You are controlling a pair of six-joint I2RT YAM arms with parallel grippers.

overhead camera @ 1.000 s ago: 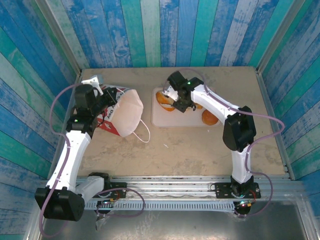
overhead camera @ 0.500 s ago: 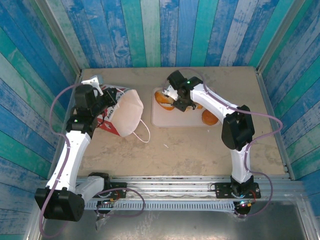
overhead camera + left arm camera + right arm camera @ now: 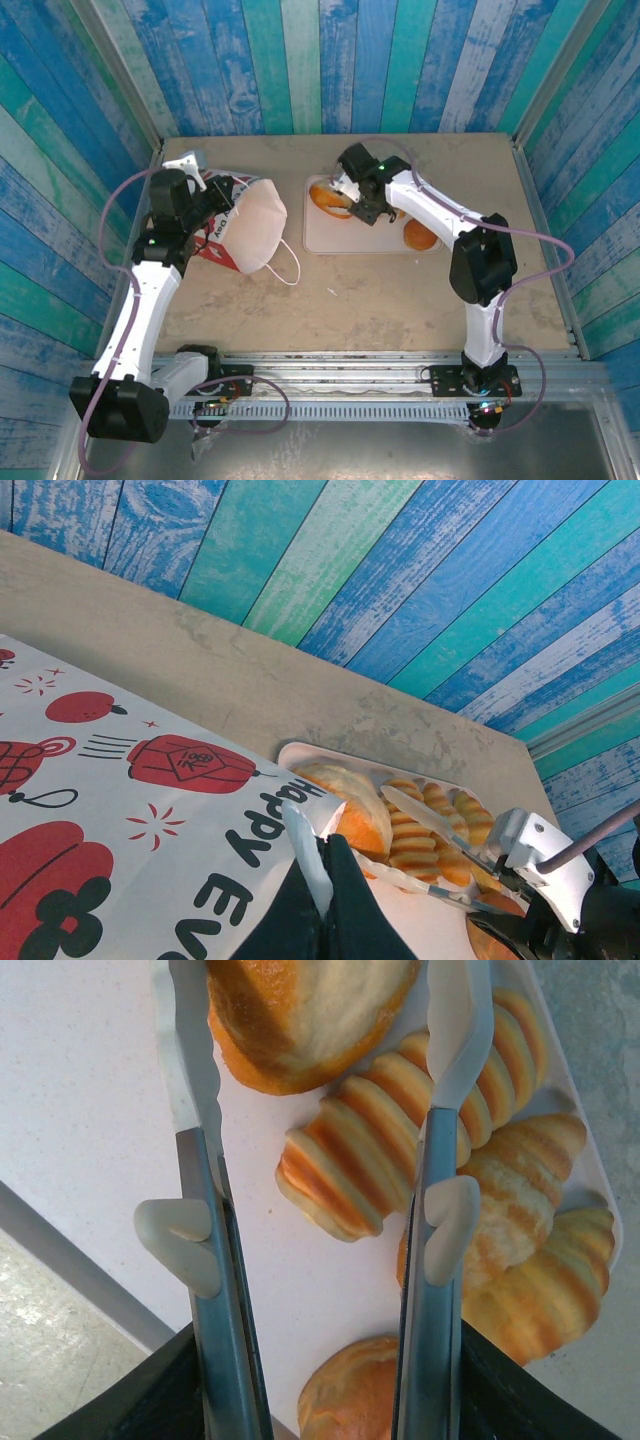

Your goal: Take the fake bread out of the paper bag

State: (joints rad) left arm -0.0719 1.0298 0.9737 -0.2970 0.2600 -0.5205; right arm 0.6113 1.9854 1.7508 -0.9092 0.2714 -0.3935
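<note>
- My right end effector (image 3: 361,207) hangs wide, straddling a ridged roll (image 3: 370,1150) on the tray (image 3: 335,243).
- Paper bag (image 3: 250,232) lies leftward, its edge pinched in my left end effector (image 3: 318,880).

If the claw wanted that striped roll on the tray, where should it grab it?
Probably across its narrow middle, from straight above. The roll lies flat and slanted on the tray, so the right gripper should turn to pinch its long sides. A croissant crowds one side.
</note>
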